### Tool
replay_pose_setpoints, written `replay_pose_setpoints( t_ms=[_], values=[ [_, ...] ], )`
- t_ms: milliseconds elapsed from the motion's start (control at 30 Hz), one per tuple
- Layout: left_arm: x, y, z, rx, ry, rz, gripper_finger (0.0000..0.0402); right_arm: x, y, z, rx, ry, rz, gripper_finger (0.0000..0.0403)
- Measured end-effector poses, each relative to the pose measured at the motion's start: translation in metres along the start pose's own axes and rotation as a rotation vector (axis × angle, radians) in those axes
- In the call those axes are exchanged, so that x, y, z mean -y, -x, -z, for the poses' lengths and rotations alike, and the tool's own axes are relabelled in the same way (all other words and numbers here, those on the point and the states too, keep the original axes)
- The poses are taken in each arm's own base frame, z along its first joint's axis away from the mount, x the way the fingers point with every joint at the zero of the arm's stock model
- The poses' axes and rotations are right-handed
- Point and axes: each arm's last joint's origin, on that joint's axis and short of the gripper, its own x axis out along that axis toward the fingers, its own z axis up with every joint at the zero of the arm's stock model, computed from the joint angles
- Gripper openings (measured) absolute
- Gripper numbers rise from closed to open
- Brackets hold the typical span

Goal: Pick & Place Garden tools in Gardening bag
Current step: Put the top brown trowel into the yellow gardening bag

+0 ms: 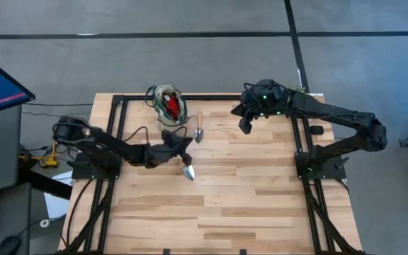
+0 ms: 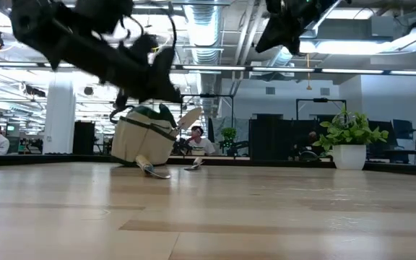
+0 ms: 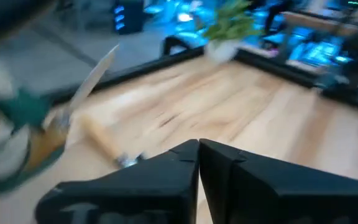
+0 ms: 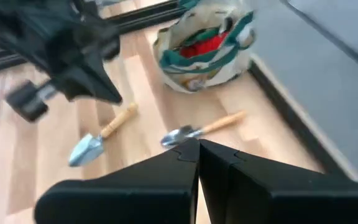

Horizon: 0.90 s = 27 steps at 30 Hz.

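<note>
The beige gardening bag (image 1: 167,105) with green trim stands at the table's far edge with a red piece (image 4: 211,43) inside it. Two wooden-handled silver trowels lie flat on the table. One (image 1: 198,129) lies just right of the bag. The other (image 1: 188,171) lies nearer, its handle (image 4: 119,119) under my left gripper. My left gripper (image 1: 181,144) hovers shut and empty above that handle, clear of the table in the low view (image 2: 170,92). My right gripper (image 1: 245,126) hangs shut and empty, high over the far right of the table.
Black frame rails (image 1: 117,134) run along the left, right and far sides of the table. A potted green plant (image 2: 349,141) stands in the far right corner. The near half of the wooden table (image 1: 218,212) is bare.
</note>
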Motion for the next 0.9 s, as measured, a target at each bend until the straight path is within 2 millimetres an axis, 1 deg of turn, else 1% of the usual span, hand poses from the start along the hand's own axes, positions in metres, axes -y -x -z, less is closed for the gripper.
replay_pose_setpoints(
  t_ms=[33, 100, 167, 233, 300, 400, 467, 600, 633, 767, 900],
  values=[
    [0.002, 0.006, -0.006, 0.017, -0.031, 0.022, 0.0001, 0.0, -0.005, 0.004, 0.003, -0.013, -0.021, 0.0],
    [0.004, 0.016, -0.019, 0.059, -0.094, 0.056, 0.0001, 0.003, -0.019, 0.02, -0.011, -0.061, -0.086, 0.0],
    [0.004, 0.027, -0.029, 0.097, -0.133, 0.081, 0.0001, 0.009, -0.031, 0.034, 0.026, -0.119, -0.172, 0.0],
    [-0.001, 0.039, -0.035, 0.125, -0.147, 0.103, 0.0001, 0.017, -0.043, 0.052, 0.062, -0.191, -0.21, 0.0],
    [-0.006, 0.052, -0.037, 0.146, -0.155, 0.132, 0.0001, 0.025, -0.052, 0.07, 0.096, -0.264, -0.213, 0.0],
    [-0.017, 0.067, -0.037, 0.161, -0.138, 0.211, 0.0001, 0.031, -0.063, 0.088, 0.152, -0.348, -0.225, 0.0],
    [-0.024, 0.075, -0.035, 0.167, -0.104, 0.247, 0.0001, 0.032, -0.074, 0.1, 0.134, -0.404, -0.232, 0.0],
    [-0.033, 0.084, -0.029, 0.173, -0.09, 0.276, 0.0001, 0.03, -0.098, 0.104, 0.151, -0.458, -0.267, 0.0],
    [-0.034, 0.086, -0.028, 0.173, -0.09, 0.283, 0.0001, 0.03, -0.106, 0.108, 0.138, -0.486, -0.27, 0.0],
    [-0.036, 0.091, -0.025, 0.174, -0.094, 0.304, 0.0001, 0.035, -0.137, 0.117, 0.094, -0.593, -0.269, 0.0],
    [-0.039, 0.096, -0.026, 0.187, -0.083, 0.335, 0.0001, 0.041, -0.162, 0.122, 0.053, -0.62, -0.25, 0.0]
  ],
)
